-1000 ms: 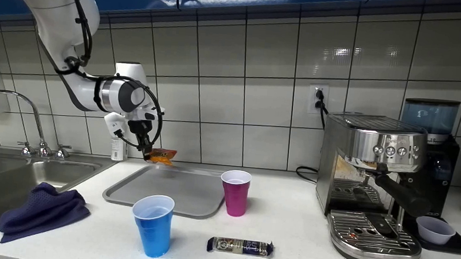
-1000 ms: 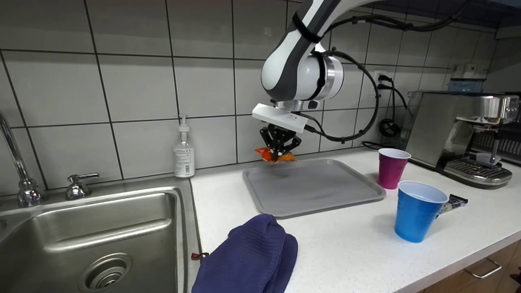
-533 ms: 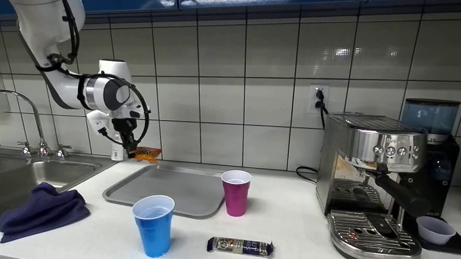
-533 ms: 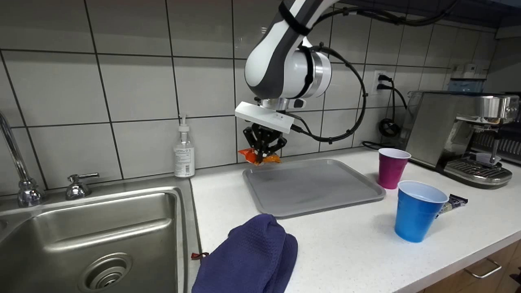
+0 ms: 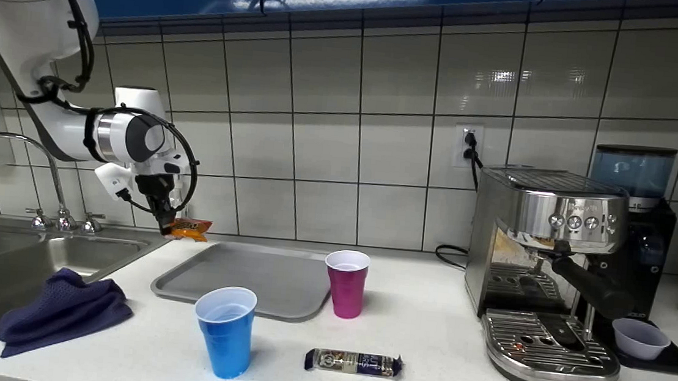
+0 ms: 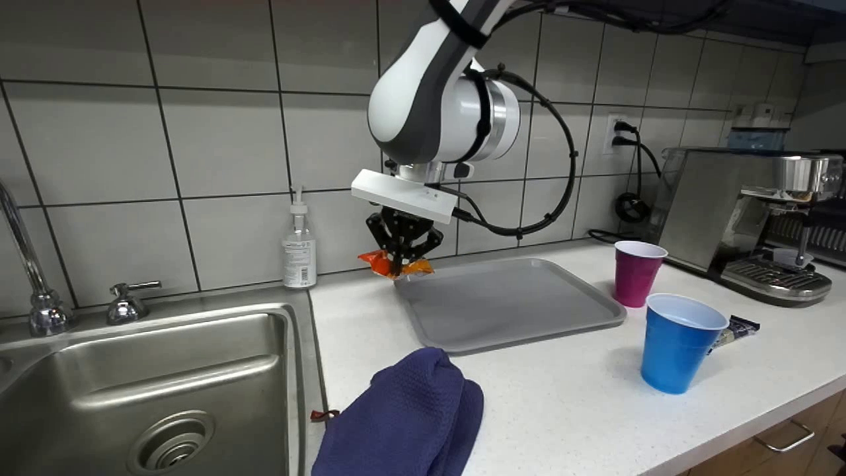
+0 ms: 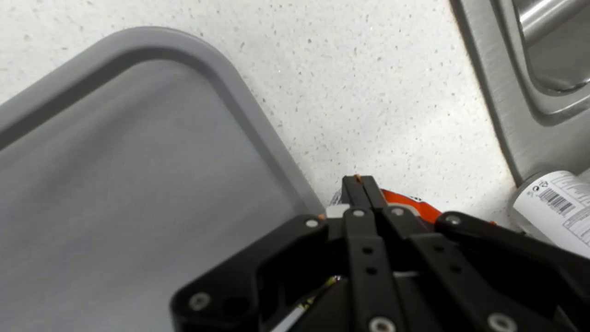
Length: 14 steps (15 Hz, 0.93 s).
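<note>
My gripper's fingertips are pressed together on an orange-and-red snack packet. The gripper shows in both exterior views [image 5: 166, 229] [image 6: 395, 267] and in the wrist view [image 7: 359, 180]. The packet [image 5: 191, 228] sticks out on both sides of the fingers in an exterior view [image 6: 379, 262]; in the wrist view its red-orange end [image 7: 410, 203] shows behind the right finger, the rest mostly hidden. It is held in the air near the back, sink-side edge of a grey tray [image 5: 252, 275]. The tray also shows in the wrist view [image 7: 138, 184]. A soap bottle [image 6: 299, 254] stands between gripper and sink.
A blue cup [image 5: 224, 340], a magenta cup [image 5: 347, 289] and a wrapped bar [image 5: 353, 362] are on the counter. A purple cloth [image 6: 410, 416] lies by the sink [image 6: 305, 370]. The faucet [image 5: 30, 138] rises behind it. An espresso machine [image 5: 544, 233] stands farther along.
My arm and gripper, with the packet still held, have moved steadily sideways toward the sink and soap bottle. The cups, tray, bar and cloth have not moved.
</note>
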### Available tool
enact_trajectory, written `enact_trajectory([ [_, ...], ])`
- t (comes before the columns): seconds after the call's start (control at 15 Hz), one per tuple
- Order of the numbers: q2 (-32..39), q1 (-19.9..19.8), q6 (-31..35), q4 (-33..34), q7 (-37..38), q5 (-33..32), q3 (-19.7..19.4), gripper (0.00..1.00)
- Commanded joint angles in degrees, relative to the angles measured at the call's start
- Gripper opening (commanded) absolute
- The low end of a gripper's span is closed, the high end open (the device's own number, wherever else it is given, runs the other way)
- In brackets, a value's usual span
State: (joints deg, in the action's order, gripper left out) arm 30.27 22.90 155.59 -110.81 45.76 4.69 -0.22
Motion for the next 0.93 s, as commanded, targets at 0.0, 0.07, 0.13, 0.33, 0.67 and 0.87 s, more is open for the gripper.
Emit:
enact_trajectory([
  [0.0, -1.70, 0.15, -0.07, -2.11, -0.67, -0.61, 1.55, 0.00],
  [0.07, -1.55, 0.54, -0.22, -2.16, -0.54, -0.92, 1.59, 0.00],
  [0.13, -1.45, 0.56, -0.38, -2.24, -0.84, -0.92, 1.99, 0.00],
  [0.33, -0.99, 1.28, -0.69, -2.34, -0.72, -1.36, 2.21, 0.00],
  [0.67, -0.28, 1.69, -0.94, -2.45, -1.16, -1.49, 2.78, 0.00],
  [0.87, 0.17, 2.10, -0.92, -2.44, -1.49, -1.96, 2.85, 0.00],
])
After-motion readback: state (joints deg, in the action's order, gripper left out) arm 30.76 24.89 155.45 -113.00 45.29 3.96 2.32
